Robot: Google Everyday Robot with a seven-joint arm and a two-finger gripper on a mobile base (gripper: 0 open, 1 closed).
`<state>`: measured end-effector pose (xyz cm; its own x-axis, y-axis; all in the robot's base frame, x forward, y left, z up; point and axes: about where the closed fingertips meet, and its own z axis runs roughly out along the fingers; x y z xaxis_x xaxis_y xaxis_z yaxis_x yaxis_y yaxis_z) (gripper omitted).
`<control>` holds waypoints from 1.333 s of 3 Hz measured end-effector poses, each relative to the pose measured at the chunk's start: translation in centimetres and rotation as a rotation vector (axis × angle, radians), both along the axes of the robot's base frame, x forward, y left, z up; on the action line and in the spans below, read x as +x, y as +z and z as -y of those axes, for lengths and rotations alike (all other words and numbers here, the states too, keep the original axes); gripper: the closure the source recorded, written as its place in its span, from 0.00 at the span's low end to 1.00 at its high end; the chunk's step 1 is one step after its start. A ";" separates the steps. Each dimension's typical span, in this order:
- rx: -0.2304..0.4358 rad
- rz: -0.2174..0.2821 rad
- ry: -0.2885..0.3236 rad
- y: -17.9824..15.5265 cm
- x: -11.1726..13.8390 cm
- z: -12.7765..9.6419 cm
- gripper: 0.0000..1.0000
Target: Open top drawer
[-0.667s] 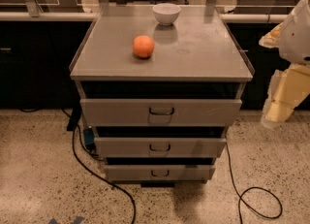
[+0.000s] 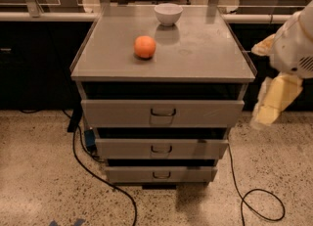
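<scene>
Table [image 2: 205,58]: grey metal, fills the middle of the view, stands on a speckled floor [image 2: 39,171].

Top drawer [image 2: 112,113]: sits directly under the table's top, widest and tallest of three grey fronts, flat, with a dark band of shadow between its upper edge and the table's top. Carries a small dark bail handle [image 2: 163,113] at the centre of the front, untouched. Pulled out a little or fully in: cannot tell.

Middle drawer [image 2: 122,148] and bottom drawer [image 2: 127,174]: stacked below it in the table's body, narrower, each with a small handle.

Claw [image 2: 274,101]: hangs off the table's right side, just beyond the front right corner, about level with the top drawer's front and apart from it. Looks pale yellow. Open or closed: open.

Arm [image 2: 293,44]: white and rounded, above the claw, beside the table's right edge.

Orange [image 2: 145,47]: lies on the table's top, left of centre.

Bowl [image 2: 168,13]: white, stands near the table's back edge, behind the orange and apart from it.

Cable [image 2: 100,180]: black, runs over the floor from the table's left side toward the front.
</scene>
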<state>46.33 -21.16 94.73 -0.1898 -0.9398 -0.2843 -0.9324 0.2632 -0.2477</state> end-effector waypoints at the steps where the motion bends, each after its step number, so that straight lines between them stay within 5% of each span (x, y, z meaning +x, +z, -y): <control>1: 0.058 0.051 -0.004 -3.3 4.0 -0.9 0.00; 3: 0.045 0.040 -0.003 -4.8 4.4 -0.9 0.00; 4: 0.051 0.029 0.011 -8.6 5.7 -2.2 0.00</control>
